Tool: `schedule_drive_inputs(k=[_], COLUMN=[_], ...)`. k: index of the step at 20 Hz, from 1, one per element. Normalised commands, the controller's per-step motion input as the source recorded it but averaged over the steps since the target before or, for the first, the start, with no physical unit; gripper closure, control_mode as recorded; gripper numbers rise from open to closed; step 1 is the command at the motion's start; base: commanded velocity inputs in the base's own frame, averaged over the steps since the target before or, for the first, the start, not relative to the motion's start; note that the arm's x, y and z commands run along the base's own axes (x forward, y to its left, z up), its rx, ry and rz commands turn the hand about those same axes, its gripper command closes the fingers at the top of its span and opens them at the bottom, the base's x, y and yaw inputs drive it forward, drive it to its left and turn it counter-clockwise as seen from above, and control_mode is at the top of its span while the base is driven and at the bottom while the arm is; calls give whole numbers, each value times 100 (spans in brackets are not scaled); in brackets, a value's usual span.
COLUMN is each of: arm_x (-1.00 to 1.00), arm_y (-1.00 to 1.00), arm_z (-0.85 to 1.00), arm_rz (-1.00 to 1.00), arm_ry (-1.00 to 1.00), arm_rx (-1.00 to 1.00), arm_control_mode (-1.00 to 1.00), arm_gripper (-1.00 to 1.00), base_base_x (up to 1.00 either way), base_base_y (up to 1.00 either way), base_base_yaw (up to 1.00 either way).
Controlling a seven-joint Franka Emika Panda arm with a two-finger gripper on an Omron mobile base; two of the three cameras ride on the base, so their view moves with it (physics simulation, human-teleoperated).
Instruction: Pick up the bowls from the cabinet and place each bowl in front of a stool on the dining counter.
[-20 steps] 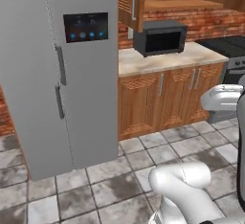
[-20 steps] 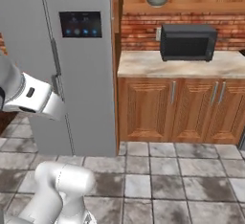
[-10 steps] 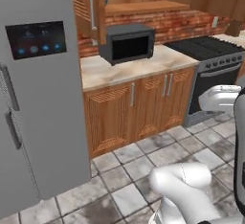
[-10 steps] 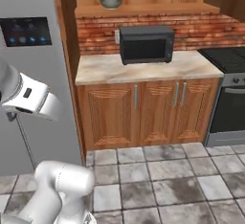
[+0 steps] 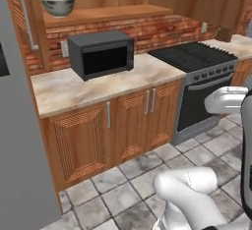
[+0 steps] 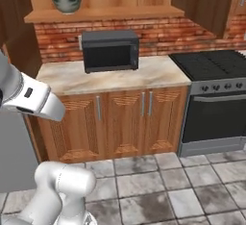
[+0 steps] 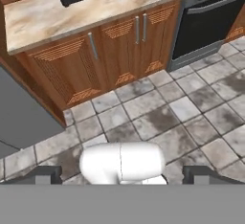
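On the cabinet (image 6: pixel 105 13) shelf sits one bowl (image 6: pixel 66 3), upright.

Home kitchen: microwave (image 6: pixel 110 51) on marbled worktop (image 6: pixel 153 74), black stove (image 6: pixel 211 65) (oven beneath), brick backsplash (image 6: pixel 158 32), wooden cupboards (image 6: pixel 120 123).

A glazed ceramic bowl (image 6: pixel 66 3) sits on a warm wood-grain cabinet (image 6: pixel 105 13) above rough red brick (image 6: pixel 144 34), a matt black microwave (image 6: pixel 110 50) and marbled stone worktop (image 6: pixel 110 76).
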Motion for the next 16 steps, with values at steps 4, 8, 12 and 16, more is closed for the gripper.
schedule_drive_inputs(k=[4, 8, 12, 16], arm_x=[0, 0, 0, 0], arm_y=[0, 0, 0, 0], arm_z=[0, 0, 0, 0], arm_rz=[0, 0, 0, 0], arm_ry=[0, 0, 0, 0], arm_rx=[0, 0, 0, 0], arm_control_mode=[100, 100, 100, 100], arm_gripper=[-100, -100, -100, -100], base_base_x=[69, 87, 98, 75], base_base_y=[-8, 0, 0, -37], base_base_yaw=[9, 30, 41, 40])
